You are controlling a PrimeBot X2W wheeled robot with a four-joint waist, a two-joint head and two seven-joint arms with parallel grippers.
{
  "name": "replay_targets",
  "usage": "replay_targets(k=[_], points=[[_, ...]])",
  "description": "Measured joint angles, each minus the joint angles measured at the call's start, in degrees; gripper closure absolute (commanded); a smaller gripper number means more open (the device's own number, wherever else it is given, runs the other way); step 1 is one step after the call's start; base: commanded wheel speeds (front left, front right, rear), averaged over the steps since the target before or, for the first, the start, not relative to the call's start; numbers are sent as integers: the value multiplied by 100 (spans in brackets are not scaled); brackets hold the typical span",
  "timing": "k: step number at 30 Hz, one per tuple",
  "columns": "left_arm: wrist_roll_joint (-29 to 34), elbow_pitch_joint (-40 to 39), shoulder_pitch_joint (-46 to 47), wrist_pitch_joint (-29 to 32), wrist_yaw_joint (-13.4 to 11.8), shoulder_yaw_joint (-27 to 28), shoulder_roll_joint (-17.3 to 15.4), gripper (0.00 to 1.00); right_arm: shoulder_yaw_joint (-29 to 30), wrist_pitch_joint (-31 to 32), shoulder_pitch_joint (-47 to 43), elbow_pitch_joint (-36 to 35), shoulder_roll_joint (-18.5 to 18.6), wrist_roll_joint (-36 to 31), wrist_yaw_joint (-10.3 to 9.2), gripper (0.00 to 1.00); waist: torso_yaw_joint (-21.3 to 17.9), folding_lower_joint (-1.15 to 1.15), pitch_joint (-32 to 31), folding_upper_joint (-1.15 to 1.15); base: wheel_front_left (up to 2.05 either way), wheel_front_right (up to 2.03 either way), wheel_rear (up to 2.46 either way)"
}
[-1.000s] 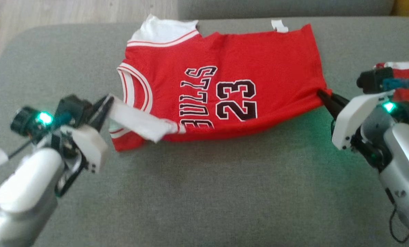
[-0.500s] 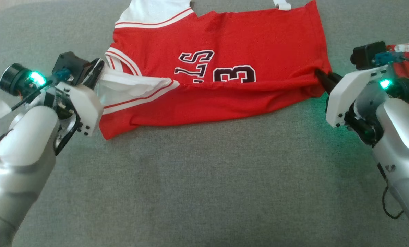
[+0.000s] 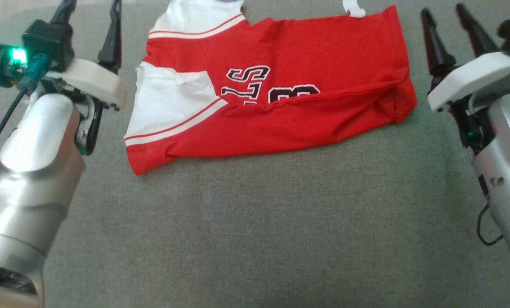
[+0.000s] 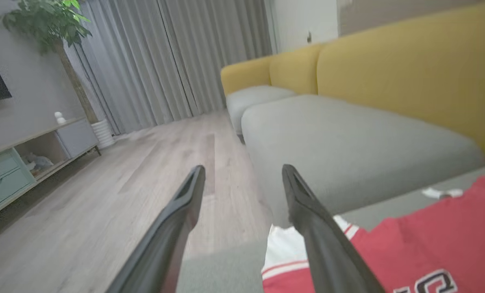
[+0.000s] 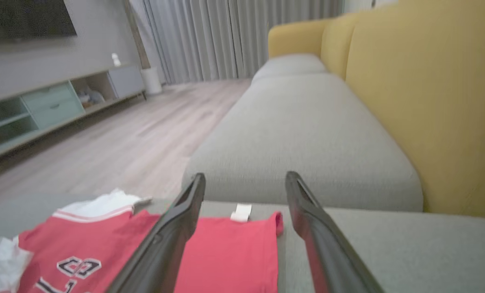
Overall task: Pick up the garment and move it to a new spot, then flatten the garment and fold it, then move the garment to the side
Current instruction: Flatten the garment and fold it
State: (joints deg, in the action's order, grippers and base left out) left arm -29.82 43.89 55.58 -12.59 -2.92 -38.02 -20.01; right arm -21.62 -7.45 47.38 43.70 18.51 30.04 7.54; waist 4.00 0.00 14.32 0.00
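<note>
The garment is a red jersey with white trim and dark lettering, lying on the grey cushion. Its near part is folded up over the lettering. My left gripper stands open and empty beside the jersey's left, white-trimmed end, apart from the cloth. My right gripper is open and empty just off the jersey's right end. In the left wrist view the left gripper points over the floor, with the garment at lower right. In the right wrist view the right gripper points out over the grey cushion, with the garment at lower left.
A second grey seat cushion lies beyond the garment, backed by a yellow sofa back. Wooden floor drops off to the left of the cushion, with a low cabinet and a potted plant along the wall.
Both grippers let go of the garment's near edge, opened and lifted away to either side. The near part now lies folded over the lettering. The head camera has tilted down.
</note>
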Motion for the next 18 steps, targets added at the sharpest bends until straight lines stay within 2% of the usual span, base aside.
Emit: replay_targets(k=[3, 7, 12, 15, 18], points=[[-185, -360, -175, -171, -151, 336, 123, 0, 264, -481, -73, -57, -92, -185, 0, 0, 1, 0, -175, 0, 0, 0, 0], [-185, -1193, -896, -212, -396, 777, 225, 0, 803, -679, -577, -412, -361, -576, 0, 0, -1, -1, -445, 0, 0, 0, 0], [30, -2163, -2243, -212, -657, 1248, 483, 0, 1761, -693, -1758, -1212, -990, -1146, 0, 0, -4, -1, -802, 0, 0, 0, 0], [218, -2516, -3053, -212, -709, 1449, 635, 0, 2127, -693, -2556, -1702, -1343, -1471, 0, 0, -9, -1, -1002, 0, 0, 0, 0], [437, -2732, -3694, -212, -725, 1635, 766, 0, 2358, -693, -3268, -2085, -1491, -1660, 0, 0, -15, -2, -1177, 0, 0, 0, 0]])
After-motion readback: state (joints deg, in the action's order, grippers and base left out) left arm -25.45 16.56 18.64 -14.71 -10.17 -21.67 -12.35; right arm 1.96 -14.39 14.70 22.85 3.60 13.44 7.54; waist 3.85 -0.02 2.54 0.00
